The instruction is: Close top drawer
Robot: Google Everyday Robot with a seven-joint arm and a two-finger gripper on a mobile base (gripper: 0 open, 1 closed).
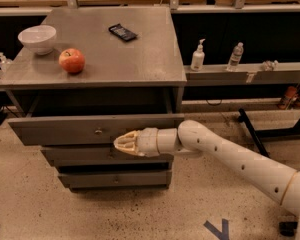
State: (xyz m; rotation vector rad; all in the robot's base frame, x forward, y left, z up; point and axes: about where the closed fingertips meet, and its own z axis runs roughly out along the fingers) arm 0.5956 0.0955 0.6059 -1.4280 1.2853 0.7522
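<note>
The top drawer (65,130) of the grey cabinet (135,59) stands partly open, its flat grey front with a small metal knob (98,131) a little out from the cabinet face. My gripper (119,143) is at the lower edge of that front, just right of the knob and touching it. Its cream fingers are shut together and hold nothing. My white arm (230,156) reaches in from the lower right.
On the cabinet top lie a red apple (72,60), a white bowl (37,38) and a dark phone (123,32). Two lower drawer fronts (80,155) sit below. Bottles (197,56) stand on a shelf at right. A black stand leg (252,134) crosses the floor.
</note>
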